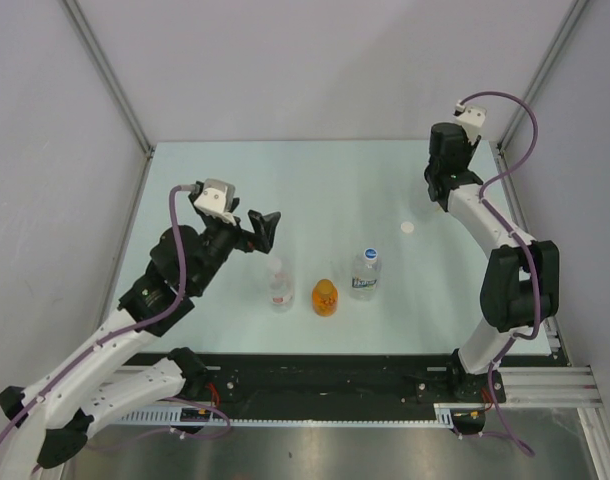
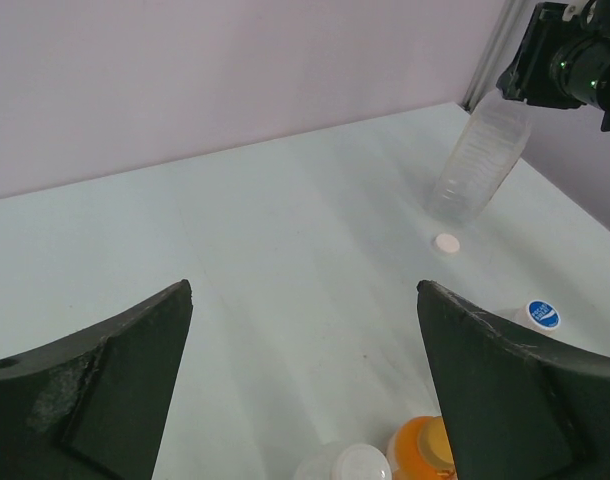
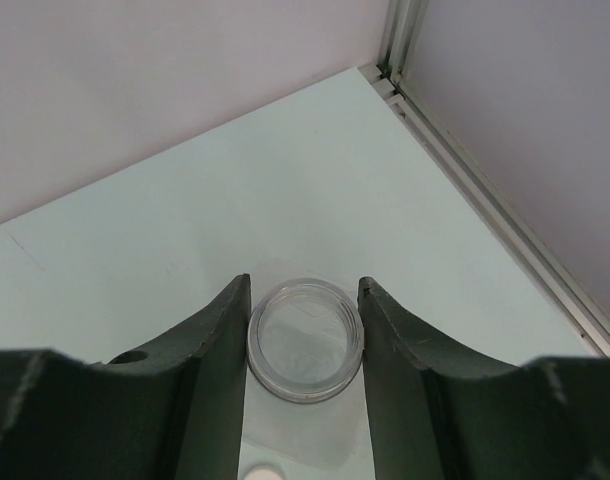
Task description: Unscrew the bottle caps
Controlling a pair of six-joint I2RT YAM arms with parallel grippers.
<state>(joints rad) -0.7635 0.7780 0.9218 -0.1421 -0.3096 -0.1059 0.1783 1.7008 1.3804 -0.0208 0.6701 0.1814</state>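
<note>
Overhead, clear jug (image 2: 480, 160) hidden beneath right jaws clenched around it; left jaws released.

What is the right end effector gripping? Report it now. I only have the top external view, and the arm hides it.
Observer: The right wrist view shows the right end effector closed on the neck of the large clear bottle. Its mouth is open, with no cap on it.
Operator: Describe how that bottle hangs.
Observer: In the left wrist view it is tilted, neck up in the end effector. Its base sits low, close to the loose white cap that lies on the table. I cannot tell whether the base touches the table.
</note>
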